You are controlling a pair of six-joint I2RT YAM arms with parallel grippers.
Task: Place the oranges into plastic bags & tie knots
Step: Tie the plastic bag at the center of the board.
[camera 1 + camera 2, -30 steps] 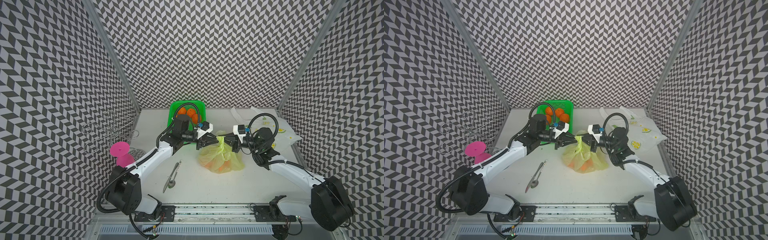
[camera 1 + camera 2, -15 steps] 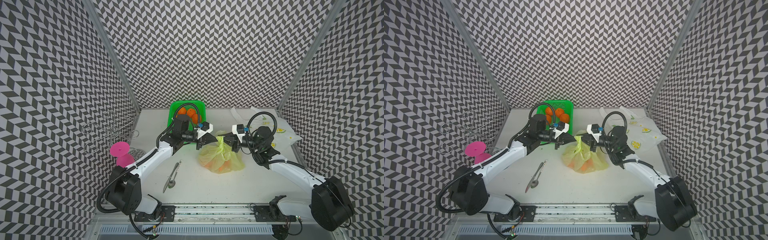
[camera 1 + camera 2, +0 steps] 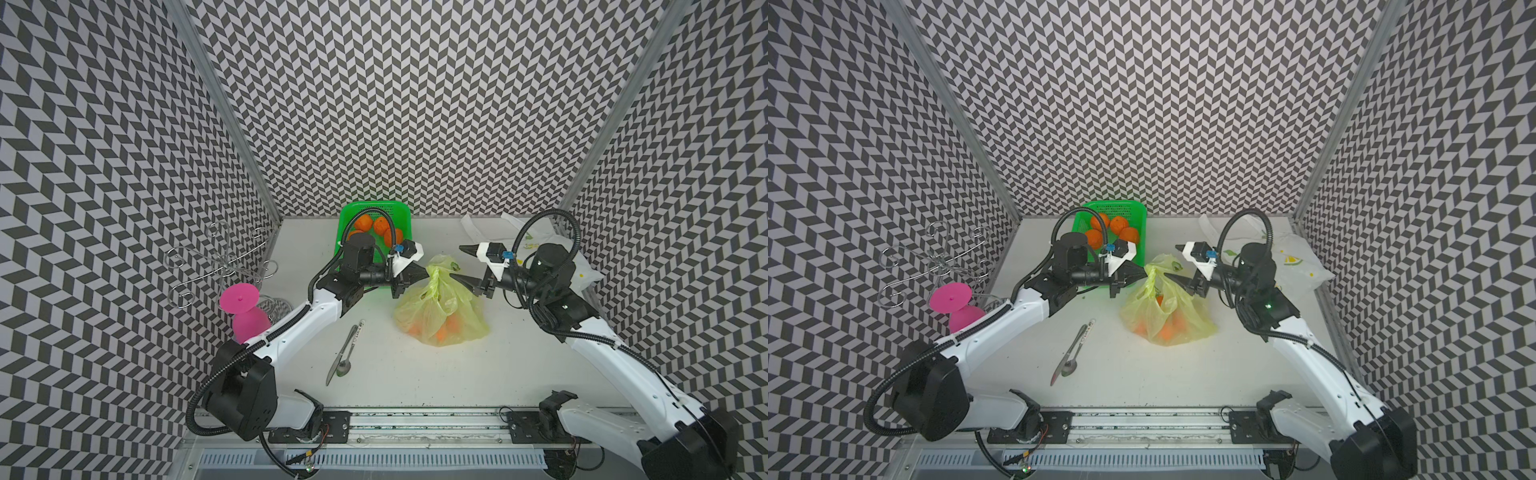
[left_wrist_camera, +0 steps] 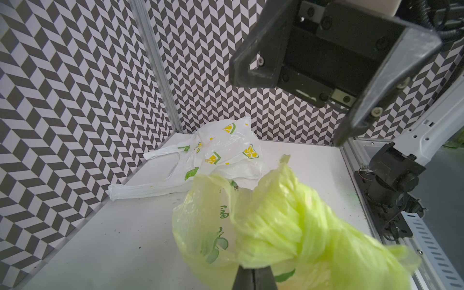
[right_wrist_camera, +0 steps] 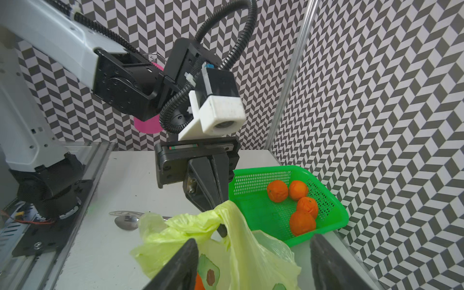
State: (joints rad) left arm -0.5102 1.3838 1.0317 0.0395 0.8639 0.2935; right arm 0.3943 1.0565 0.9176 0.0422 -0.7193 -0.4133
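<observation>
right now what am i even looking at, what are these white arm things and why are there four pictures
These are two white robot arms fixed at the front of a table, each ending in a two-fingered gripper. Two pictures look down from one camera head above. The other two come from a small camera on each arm's wrist.

On the table are a green basket holding four oranges, a yellow-green bag with more oranges inside, a flat white lemon-print bag, a spoon, a knife, a pink cup and a wire rack.

The left gripper is shut on the yellow-green bag's bunched top. The right gripper is open beside it and holds nothing.
</observation>
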